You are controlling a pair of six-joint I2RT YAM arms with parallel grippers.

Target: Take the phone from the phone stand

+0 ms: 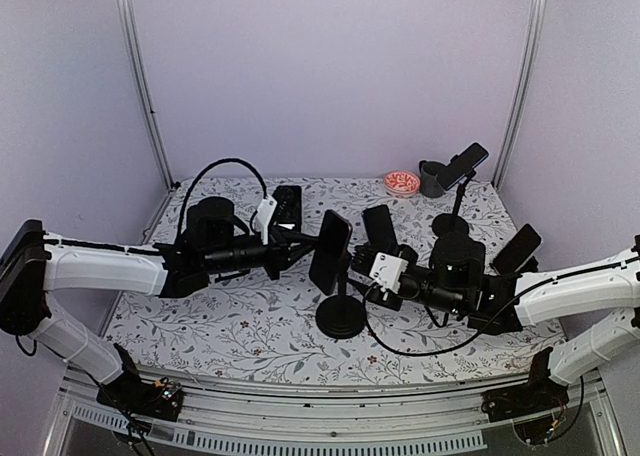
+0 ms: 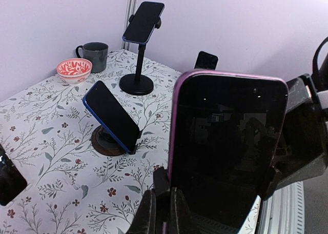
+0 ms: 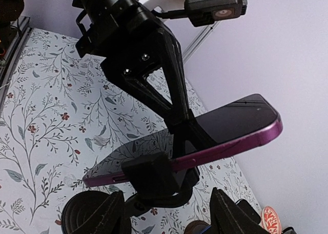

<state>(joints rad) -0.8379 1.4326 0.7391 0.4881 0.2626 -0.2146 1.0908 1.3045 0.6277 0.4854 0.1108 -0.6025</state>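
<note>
– What is held?
– The left gripper, left of the phone stand, is closed on the phone, which is clamped atop it; the right gripper is partly open just right of it.
– The risk?
– The unbraced stand may be dragged over.

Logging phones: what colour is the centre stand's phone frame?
Purple; the phone shows best from the right wrist.

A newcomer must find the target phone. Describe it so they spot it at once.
Start at the floral table and go to its front middle, where a black stand rises from a round base. The dark-screened phone is clamped on top. Its purple edge and the left gripper right against it set it apart from the blue-edged phone behind.
</note>
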